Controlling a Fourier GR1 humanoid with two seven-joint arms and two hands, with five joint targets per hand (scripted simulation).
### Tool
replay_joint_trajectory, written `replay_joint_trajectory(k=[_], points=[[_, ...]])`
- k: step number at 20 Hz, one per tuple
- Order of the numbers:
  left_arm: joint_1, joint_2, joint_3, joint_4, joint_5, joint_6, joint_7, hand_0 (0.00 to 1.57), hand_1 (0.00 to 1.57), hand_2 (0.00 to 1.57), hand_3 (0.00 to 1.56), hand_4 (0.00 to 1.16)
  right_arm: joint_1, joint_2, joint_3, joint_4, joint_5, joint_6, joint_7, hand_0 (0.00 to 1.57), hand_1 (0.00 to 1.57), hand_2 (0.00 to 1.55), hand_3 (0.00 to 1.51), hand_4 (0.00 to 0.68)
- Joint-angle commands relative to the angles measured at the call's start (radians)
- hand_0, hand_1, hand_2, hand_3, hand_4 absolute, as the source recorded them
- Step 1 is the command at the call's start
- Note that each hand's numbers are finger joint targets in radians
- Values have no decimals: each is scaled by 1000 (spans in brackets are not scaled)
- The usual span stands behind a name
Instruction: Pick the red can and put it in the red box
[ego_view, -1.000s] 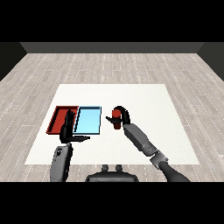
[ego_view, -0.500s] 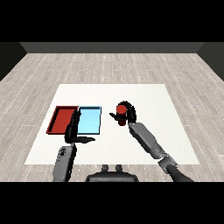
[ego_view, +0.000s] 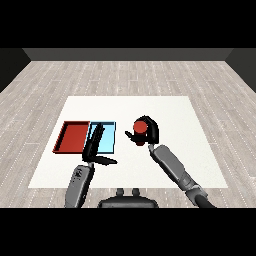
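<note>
— Right black hand (ego_view: 148, 133)?
— Curled round the small red cylindrical can (ego_view: 140, 127), fingers wrapped about its side, thumb at the near-left. Held above the flat white table (ego_view: 200, 150), red top facing up and toward the camera.

— And the can's place?
— In that right hand, off to the right of both trays, not over either. Nearest tray to the hand: the shallow light blue rectangular tray (ego_view: 108, 137), just to the hand's left. Beyond that, farther left, touching it side by side: the shallow red rectangular tray (ego_view: 72, 137), holding nothing.

— Left black hand (ego_view: 95, 147)?
— Open, fingers straight and pointing away across the table, thumb stuck out to the right. Holding nothing. Seen over the near-left part of the light blue tray, along the seam with the red one; contact with the tray cannot be told.

— Forearms?
— Grey, rising from the lower corners; right one slanting up-left to the can, left one nearly straight ahead.
</note>
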Motion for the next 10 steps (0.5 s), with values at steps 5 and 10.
replay_joint_trajectory(k=[5, 10], points=[[-41, -2, -115, -48, -3, 45, 118, 0, 0, 0, 0, 0, 51, -15, -47, -168, 105, 27, 88, 1571, 1571, 1464, 1406, 646], [-54, -2, -211, -26, 29, 104, 124, 0, 0, 0, 0, 0, 12, 57, -77, -142, 160, 44, 82, 1571, 1571, 1480, 1424, 655]])
